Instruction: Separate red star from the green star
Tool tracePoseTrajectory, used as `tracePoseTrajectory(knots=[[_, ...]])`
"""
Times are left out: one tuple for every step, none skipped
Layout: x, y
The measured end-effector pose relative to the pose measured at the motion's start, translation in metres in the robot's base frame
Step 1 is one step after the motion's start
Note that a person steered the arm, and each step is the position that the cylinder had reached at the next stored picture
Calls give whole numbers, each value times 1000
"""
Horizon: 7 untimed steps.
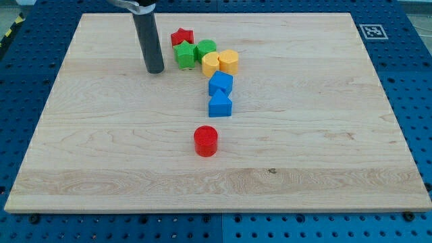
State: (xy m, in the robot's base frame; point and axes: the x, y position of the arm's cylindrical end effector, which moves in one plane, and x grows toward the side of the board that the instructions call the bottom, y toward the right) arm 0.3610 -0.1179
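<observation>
The red star [181, 36] lies near the view's top, touching the green star [184, 54] just below it. My tip [155, 70] stands on the board to the left of the green star, a short gap away from it and from the red star. The rod rises from the tip towards the view's top.
A green block [206, 50] sits right of the green star. Two yellow blocks [211, 64] [229, 61] follow to the right. A blue block [220, 84] and a blue triangle [220, 105] lie below them. A red cylinder [206, 141] stands alone further down. The wooden board [324, 135] has a marker tag [372, 30] at its top right.
</observation>
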Motion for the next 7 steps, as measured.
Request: tracePoseTrajectory(knots=[[-5, 15], [-15, 16], [-20, 23], [-20, 52], [-21, 70], [-24, 82], [-26, 83]])
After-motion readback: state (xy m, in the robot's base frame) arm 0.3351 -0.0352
